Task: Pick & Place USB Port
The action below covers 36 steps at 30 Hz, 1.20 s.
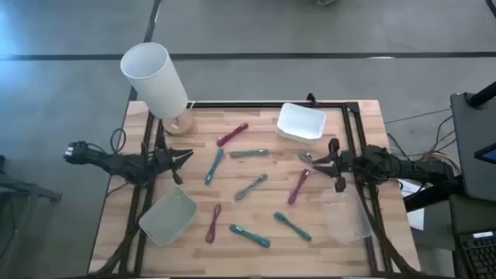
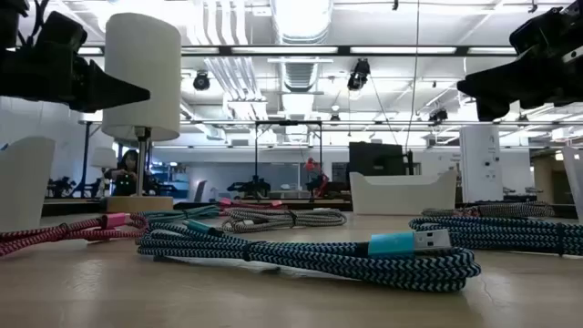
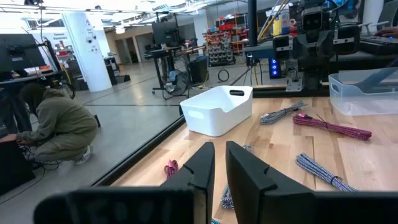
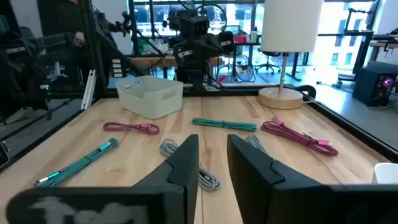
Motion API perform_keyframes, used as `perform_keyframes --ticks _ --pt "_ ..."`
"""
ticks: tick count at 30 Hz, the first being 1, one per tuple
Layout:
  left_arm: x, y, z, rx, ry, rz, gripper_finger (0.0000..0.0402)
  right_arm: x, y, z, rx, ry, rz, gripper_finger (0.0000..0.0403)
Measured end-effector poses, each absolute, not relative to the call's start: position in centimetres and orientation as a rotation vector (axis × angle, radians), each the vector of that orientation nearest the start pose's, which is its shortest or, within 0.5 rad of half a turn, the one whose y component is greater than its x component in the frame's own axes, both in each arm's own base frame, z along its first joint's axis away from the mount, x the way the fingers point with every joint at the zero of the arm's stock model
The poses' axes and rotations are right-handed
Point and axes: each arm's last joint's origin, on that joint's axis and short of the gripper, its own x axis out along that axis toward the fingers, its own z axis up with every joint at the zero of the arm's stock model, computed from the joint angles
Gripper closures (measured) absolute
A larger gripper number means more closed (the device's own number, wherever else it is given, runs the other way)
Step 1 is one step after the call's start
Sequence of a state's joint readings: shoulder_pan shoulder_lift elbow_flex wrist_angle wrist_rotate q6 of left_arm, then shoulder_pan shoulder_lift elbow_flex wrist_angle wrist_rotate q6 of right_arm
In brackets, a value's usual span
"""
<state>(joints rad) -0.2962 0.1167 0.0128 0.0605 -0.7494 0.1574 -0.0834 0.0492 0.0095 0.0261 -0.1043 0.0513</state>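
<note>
You are looking down on a wooden table [image 1: 325, 240] scattered with coiled USB cables in teal, pink and grey. Your left gripper [image 1: 183, 158] hovers above the table's left edge, its two dark fingers [image 3: 202, 168] close together with only a thin gap between them, holding nothing. The nearest cable to it is a teal cable [image 1: 214, 166], lying just beyond the fingertips toward the table's middle, not touched. Your right gripper [image 1: 318, 162] hovers at the right side, its fingers [image 4: 186, 163] also nearly together and empty. A small grey cable [image 1: 305, 157] lies just beside its tips, and a pink cable [image 1: 298, 186] sits close by, slightly nearer the front edge. A white bin [image 1: 301, 122] stands at the back right, a frosted bin [image 1: 167, 216] at the front left, and a clear bin [image 1: 346, 215] at the front right. A white lamp [image 1: 157, 82] stands at the back left corner.
</note>
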Motion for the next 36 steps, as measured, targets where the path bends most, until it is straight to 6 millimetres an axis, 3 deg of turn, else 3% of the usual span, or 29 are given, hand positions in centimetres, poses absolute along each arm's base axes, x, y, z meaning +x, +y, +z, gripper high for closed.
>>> perform_keyframes --ticks 17,36 --pt "9.81 -0.93 16.46 0.176 0.074 0.45 0.0355 10.0 -0.53 16.53 0.052 0.015 0.021 0.0335" --pt "9.81 -0.93 16.46 0.176 0.074 0.449 0.0355 9.99 -0.53 16.55 0.053 0.014 0.021 0.0321"
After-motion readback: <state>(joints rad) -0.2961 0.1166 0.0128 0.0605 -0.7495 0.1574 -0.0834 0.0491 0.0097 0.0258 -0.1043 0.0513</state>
